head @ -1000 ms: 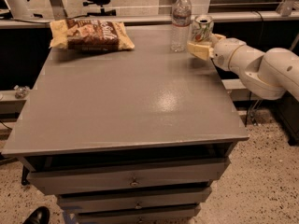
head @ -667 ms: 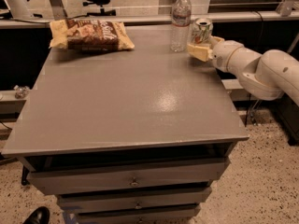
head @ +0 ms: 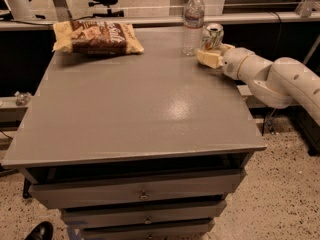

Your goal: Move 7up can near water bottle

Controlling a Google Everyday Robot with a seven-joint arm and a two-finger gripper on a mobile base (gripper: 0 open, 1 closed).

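The 7up can [head: 212,35], white and green with a silver top, is at the table's far right, just right of the clear water bottle [head: 193,21] with its white cap. My gripper [head: 216,53] reaches in from the right on a white arm and is opening around the can's lower part. Its yellowish front finger [head: 208,59] hides the can's base, so I cannot tell whether the can touches the table. The can and the bottle stand a small gap apart.
A brown and yellow chip bag [head: 97,37] lies at the far left of the grey table [head: 135,109]. Drawers sit under the table's front edge. A counter rail and an office chair are behind the table.
The can and my gripper have come slightly down and left, closer to the table top and the bottle. The bottle and the chip bag have not moved.
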